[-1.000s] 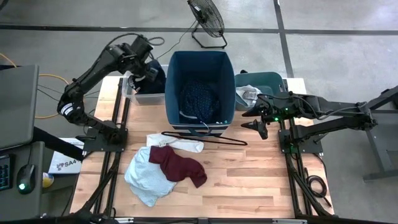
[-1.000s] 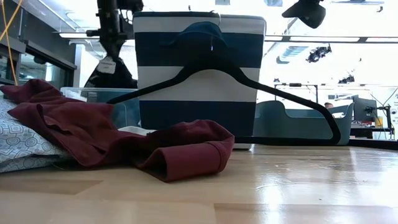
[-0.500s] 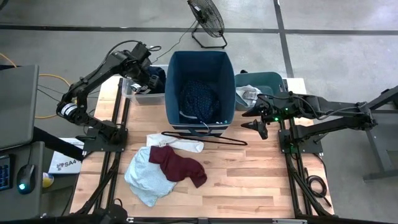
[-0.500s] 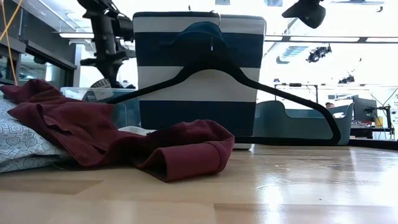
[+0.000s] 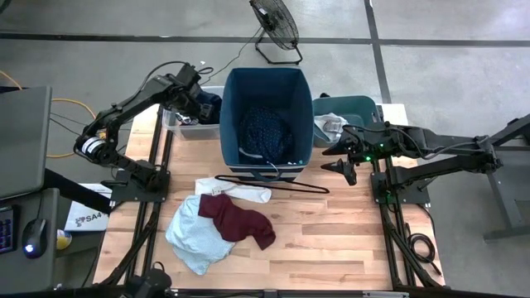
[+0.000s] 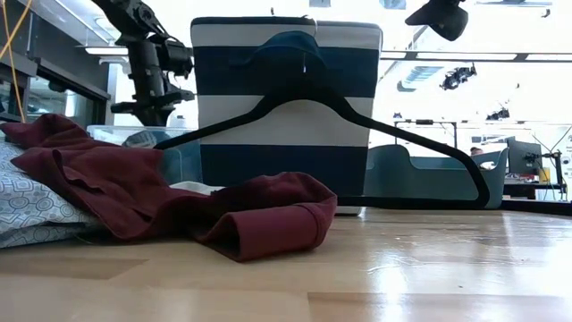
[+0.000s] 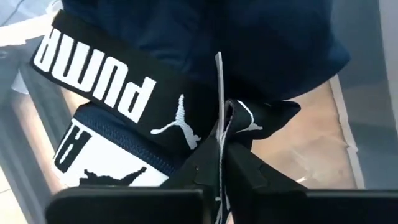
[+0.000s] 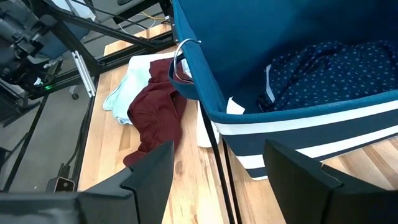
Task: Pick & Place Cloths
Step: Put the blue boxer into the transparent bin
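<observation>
- Left gripper (image 5: 201,101): over the clear bin (image 5: 178,126) at the table's far left corner, beside the blue basket's left wall; fingers clenched, with a thin white tag (image 7: 219,99) standing between them in the left wrist view
- Black PUMA-waistband garment (image 7: 124,93): directly in front of the left fingers, lying in that bin on a white-and-navy lettered piece (image 7: 102,146); whether the fingers actually pinch its fabric cannot be told
- Right gripper (image 5: 339,157): just off the basket's right wall, raised above the table's right edge, fingers spread apart, nothing between them
- Blue basket (image 5: 234,91): between the 2 grippers; navy white-dotted garment (image 5: 267,132) lies inside it
- Teal tray (image 5: 364,106): behind the right gripper, holding a pale garment (image 5: 331,124)
- Black wire hanger (image 5: 273,184): on the table in front of the basket, leaning on its striped front in the low view
- White cloth (image 5: 236,192), maroon garment (image 5: 238,219) and pale blue-grey garment (image 5: 192,236): heaped together on the tabletop, nearer the table's front than either gripper, the maroon one on top
</observation>
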Robot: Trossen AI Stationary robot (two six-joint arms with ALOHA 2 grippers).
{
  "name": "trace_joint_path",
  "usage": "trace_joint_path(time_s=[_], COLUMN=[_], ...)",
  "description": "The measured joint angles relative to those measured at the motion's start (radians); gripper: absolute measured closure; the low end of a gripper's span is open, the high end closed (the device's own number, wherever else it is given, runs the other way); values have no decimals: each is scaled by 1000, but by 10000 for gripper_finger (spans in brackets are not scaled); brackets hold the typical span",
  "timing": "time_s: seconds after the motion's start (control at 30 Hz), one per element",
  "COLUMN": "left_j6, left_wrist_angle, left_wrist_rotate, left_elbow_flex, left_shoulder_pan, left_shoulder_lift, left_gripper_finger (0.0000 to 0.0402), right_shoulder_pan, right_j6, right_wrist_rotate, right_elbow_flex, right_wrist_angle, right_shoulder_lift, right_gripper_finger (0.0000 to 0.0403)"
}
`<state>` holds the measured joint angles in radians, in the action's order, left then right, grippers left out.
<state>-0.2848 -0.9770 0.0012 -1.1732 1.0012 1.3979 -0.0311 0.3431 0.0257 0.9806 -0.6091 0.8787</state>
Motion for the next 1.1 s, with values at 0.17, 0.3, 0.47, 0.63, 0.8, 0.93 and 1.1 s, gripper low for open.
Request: trace_joint_path(time_s=[0.17,0.3,0.47,0.63,0.8,0.93,1.1], left_j6=[-1,-1,-9,-41,-64,-64,-57], left_wrist_angle=[-6,-44,-96,-32,5,81,141], left_wrist_rotate=[16,17,18,-13,-8,11,-6], left_elbow_flex=[-39,-99,-187,-201,-179,-179,-179], left_shoulder_pan=[0,0,0,0,0,0,0], left_shoulder_lift=[-13,-24,-26,-18,55,104,126], left_gripper_finger=[317,250,181,169,216,278,368], right_shoulder_pan=[0,0,0,0,0,0,0], right_j6=[0,0,0,0,0,0,0], right_wrist_rotate=[0,0,0,0,0,0,0], right_elbow_flex=[0,0,0,0,0,0,0], right_wrist_angle=[0,0,0,0,0,0,0], right_shoulder_lift=[0,0,0,0,0,0,0], right_gripper_finger=[166,166,166,166,166,166,166])
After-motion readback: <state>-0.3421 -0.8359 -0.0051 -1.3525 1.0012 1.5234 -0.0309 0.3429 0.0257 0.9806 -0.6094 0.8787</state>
